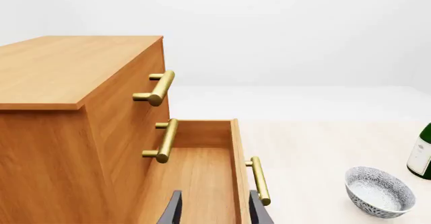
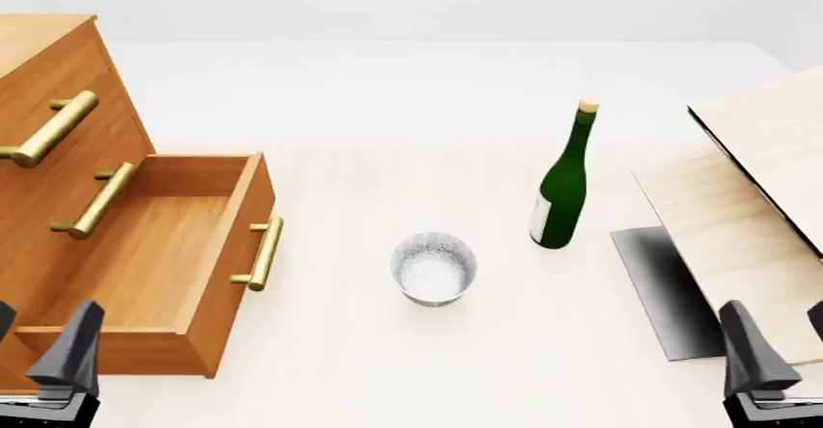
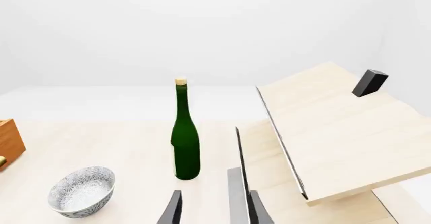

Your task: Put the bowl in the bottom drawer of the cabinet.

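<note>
Bowl (image 2: 434,268): small and round, white with a fine grey speckled pattern on the outside, paler and plainer inside; it stands upright and holds nothing.
Bowl's place: on the pale surface (image 2: 385,370) near the middle of the front view, between the cabinet and the green bottle (image 2: 564,182), apart from both and well clear of both grippers.
Cabinet (image 2: 39,71): orange-brown wood at the far left, its two upper drawer fronts shut, each with a brass bar handle.
Bottom drawer (image 2: 154,264): pulled out, with its wooden floor bare; a brass bar handle (image 2: 261,253) on its front faces the bowl.
Left gripper (image 1: 214,211): fingers set apart with nothing between them, just over the drawer's front edge in its wrist view.
Right gripper (image 3: 214,211): fingers parted, holding nothing, low at the near right.
Pale boards (image 2: 758,187): tilted light-wood panels at the right; how they are propped is hard to tell.
</note>
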